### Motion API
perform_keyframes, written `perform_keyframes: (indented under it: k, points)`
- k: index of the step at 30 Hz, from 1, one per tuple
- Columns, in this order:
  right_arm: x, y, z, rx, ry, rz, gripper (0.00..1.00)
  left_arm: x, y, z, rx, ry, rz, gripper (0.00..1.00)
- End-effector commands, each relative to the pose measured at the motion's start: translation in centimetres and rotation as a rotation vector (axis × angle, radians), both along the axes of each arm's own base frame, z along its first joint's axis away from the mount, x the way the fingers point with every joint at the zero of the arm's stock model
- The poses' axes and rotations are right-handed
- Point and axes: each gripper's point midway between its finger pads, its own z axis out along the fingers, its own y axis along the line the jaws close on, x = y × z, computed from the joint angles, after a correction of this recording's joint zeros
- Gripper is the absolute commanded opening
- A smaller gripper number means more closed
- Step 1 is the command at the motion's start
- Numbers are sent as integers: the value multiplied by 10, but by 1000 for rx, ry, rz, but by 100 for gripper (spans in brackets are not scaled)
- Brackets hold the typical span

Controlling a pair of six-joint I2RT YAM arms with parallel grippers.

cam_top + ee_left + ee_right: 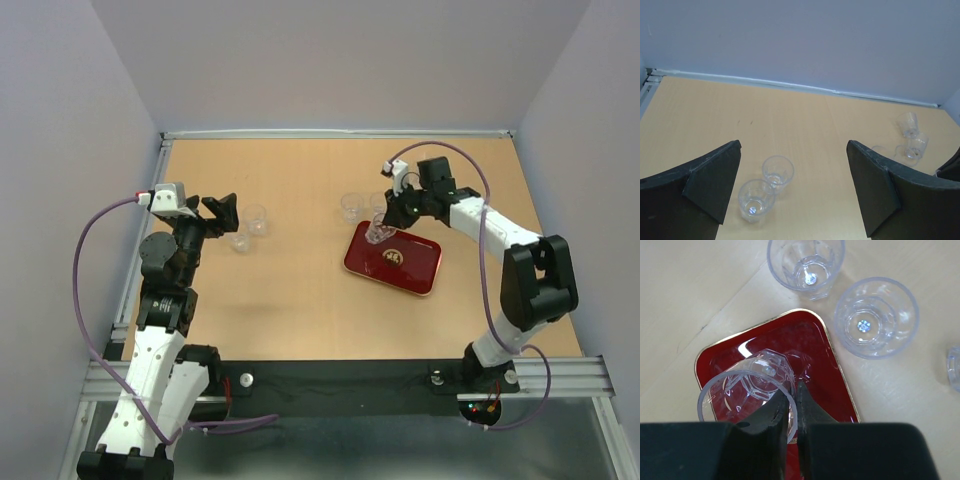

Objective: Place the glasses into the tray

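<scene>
One red tray [418, 272] was there. Six glasses [240, 241] could be counted: two on the left, two just beyond the tray's far edge, a fifth glass [757, 377] over the tray, and a sixth glass [955, 369] cut off at the right edge of the right wrist view. Two arms stood at the near edge, the left arm [160, 330] and the right arm [525, 275]

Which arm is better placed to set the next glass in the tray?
The right arm: its jaws are shut on a glass over the tray. The left arm's jaws stand open and empty near two glasses far from it.
</scene>
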Motion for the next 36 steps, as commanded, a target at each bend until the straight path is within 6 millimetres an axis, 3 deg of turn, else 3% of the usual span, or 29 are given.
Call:
perform_keyframes:
  k: [1, 10, 19, 25, 26, 31, 36]
  points:
    - [7, 14, -6, -64, -39, 14, 2, -3, -2, 18, -6, -71, -14, 98]
    - [20, 30, -22, -189, -68, -14, 3, -2, -3, 17, -6, -66, -15, 98]
    - [35, 35, -23, -238, -92, -63, 6, -2, -3, 17, -7, -66, -17, 98]
    - [38, 36, -27, -258, -91, -74, 19, -2, -4, 16, -6, -63, -20, 98]
    - [39, 36, -27, -258, -93, -74, 28, -2, -4, 16, -7, -65, -20, 98]
    - [39, 35, -15, -253, -118, -80, 47, -2, -4, 16, -6, -63, -21, 98]
    - [30, 31, 0, -242, -151, -64, 48, -1, -5, 15, -5, -60, -29, 98]
